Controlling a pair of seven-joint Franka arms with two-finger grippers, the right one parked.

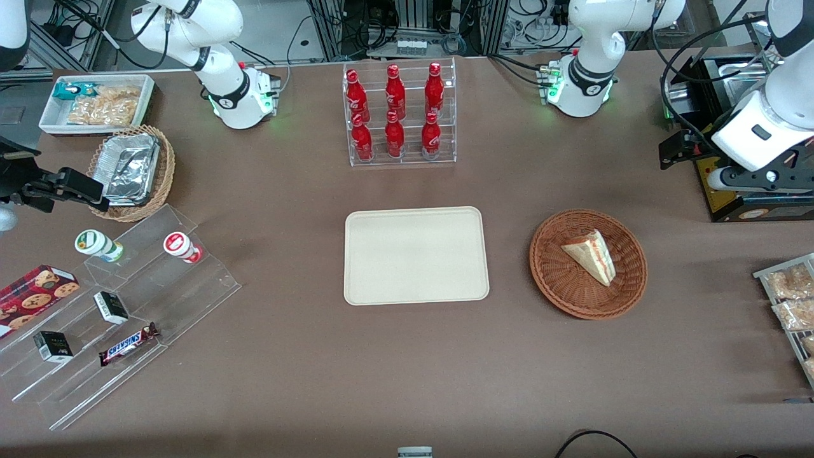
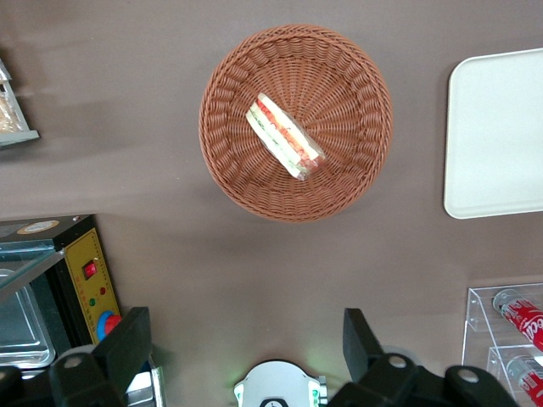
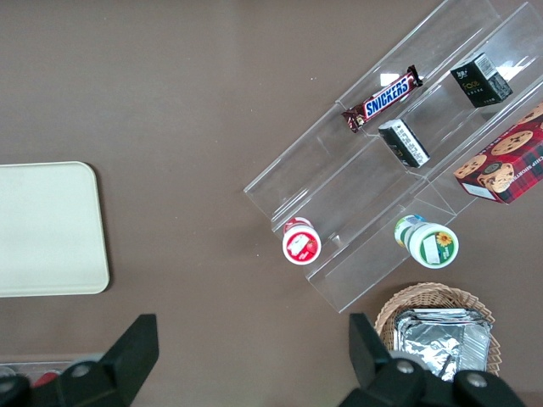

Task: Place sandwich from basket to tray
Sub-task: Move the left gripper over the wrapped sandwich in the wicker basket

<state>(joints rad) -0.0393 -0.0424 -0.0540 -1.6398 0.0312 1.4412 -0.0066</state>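
Observation:
The sandwich (image 1: 593,255), a white-bread wedge with red and green filling, lies in the round reddish-brown basket (image 1: 553,277). It also shows in the left wrist view (image 2: 283,136), inside the basket (image 2: 229,161). The beige tray (image 1: 416,254) lies flat beside the basket, toward the parked arm's end, and its corner shows in the left wrist view (image 2: 496,136). My left gripper (image 1: 679,147) hangs high above the table, farther from the front camera than the basket and toward the working arm's end. In the left wrist view the gripper (image 2: 244,343) is open and holds nothing.
A clear rack of red bottles (image 1: 399,114) stands farther from the front camera than the tray. A black and yellow box (image 1: 731,184) sits under my arm. Snack packets (image 1: 792,299) lie at the working arm's end. A clear stepped shelf (image 1: 121,312), tan foil basket (image 1: 133,172) and white bin (image 1: 98,102) are at the parked arm's end.

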